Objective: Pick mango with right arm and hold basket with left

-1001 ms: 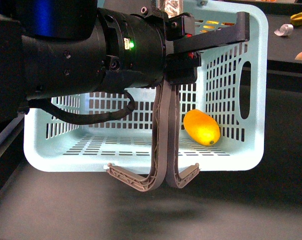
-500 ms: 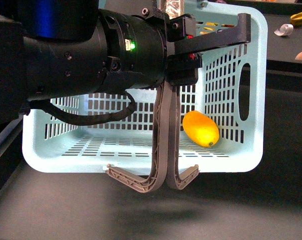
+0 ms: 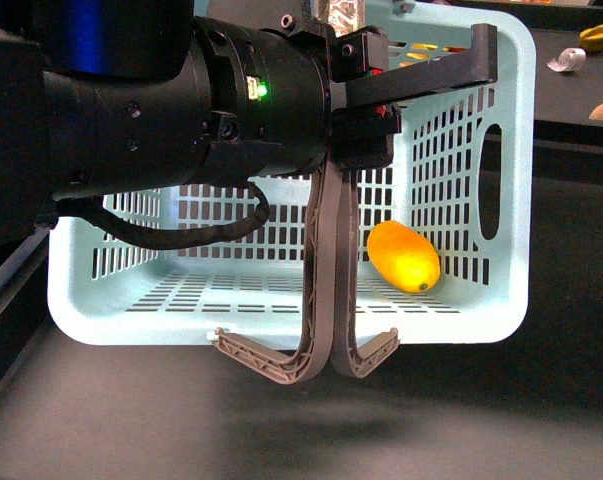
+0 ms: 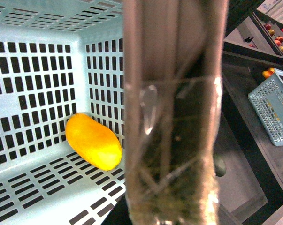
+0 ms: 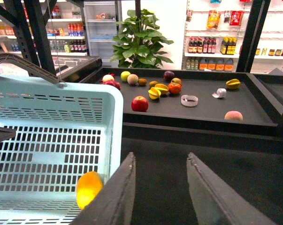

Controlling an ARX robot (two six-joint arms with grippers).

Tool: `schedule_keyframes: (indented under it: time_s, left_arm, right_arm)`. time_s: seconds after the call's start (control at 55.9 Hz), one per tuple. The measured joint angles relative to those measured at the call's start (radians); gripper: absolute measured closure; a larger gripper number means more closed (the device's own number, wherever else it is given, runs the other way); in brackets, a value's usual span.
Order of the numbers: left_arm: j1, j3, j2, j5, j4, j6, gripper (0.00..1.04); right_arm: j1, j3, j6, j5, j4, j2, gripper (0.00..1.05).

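1. Front view: a dark table (image 3: 281, 430) ran beneath a single pale blue basket (image 3: 511, 200). The left gripper's two grey fingers were clamped on the basket's handle. One mango (image 3: 404, 256) lay in the basket's lower right corner, below the gripper and apart from it.
2. Left wrist view: one taped handle (image 4: 174, 117) filled the middle. The mango (image 4: 93, 141) rested on the basket's (image 4: 38, 70) slotted floor against a wall, beside the handle. A second, smaller basket (image 4: 272, 110) sat well away.
3. Right wrist view: shop shelves (image 5: 211, 44), a leafy plant (image 5: 141, 40) and a dark counter (image 5: 202, 112) of loose fruit stood behind. The right gripper (image 5: 161, 159) had both fingers spread and empty, outside the basket (image 5: 61, 101). The mango (image 5: 88, 188) lay inside, near one finger.
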Motion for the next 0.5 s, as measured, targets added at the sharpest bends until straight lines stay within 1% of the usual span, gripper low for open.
schedule_keyframes:
  time_s: [0.089, 0.125, 0.268, 0.322, 0.34, 0.357, 0.411, 0.429, 0.483, 0.5]
  left_arm:
    - [0.000, 0.000, 0.000, -0.001, 0.000, 0.000, 0.99]
    - [0.000, 0.000, 0.000, 0.000, 0.000, 0.001, 0.99]
    - [0.000, 0.000, 0.000, 0.000, 0.000, 0.000, 0.99]
    - [0.000, 0.000, 0.000, -0.002, 0.000, 0.001, 0.99]
    - [-0.002, 0.000, 0.000, -0.006, 0.001, 0.002, 0.99]
    - [-0.010, 0.000, 0.000, -0.061, 0.009, 0.001, 0.99]
    - [-0.027, 0.002, 0.005, -0.244, 0.020, -0.029, 0.99]
    - [-0.034, 0.007, 0.007, -0.320, 0.020, -0.045, 0.99]
    - [-0.037, 0.026, 0.010, -0.414, 0.020, -0.088, 0.99]
    - [-0.037, 0.031, 0.010, -0.426, 0.019, -0.095, 0.99]
  right_arm:
    - [0.000, 0.000, 0.000, 0.000, 0.000, 0.000, 0.49]
    - [0.000, 0.000, 0.000, 0.000, 0.000, 0.000, 0.42]
    - [0.000, 0.000, 0.000, 0.000, 0.000, 0.000, 0.20]
    - [0.000, 0.000, 0.000, 0.000, 0.000, 0.000, 0.10]
    - [0.000, 0.000, 0.000, 0.000, 0.000, 0.000, 0.08]
    - [0.000, 0.000, 0.000, 0.000, 0.000, 0.000, 0.06]
    - [0.000, 0.000, 0.000, 0.000, 0.000, 0.000, 0.08]
    - [0.000, 0.000, 0.000, 0.000, 0.000, 0.000, 0.08]
    - [0.000, 0.000, 0.000, 0.000, 0.000, 0.000, 0.08]
    - [0.000, 0.000, 0.000, 0.000, 0.000, 0.000, 0.08]
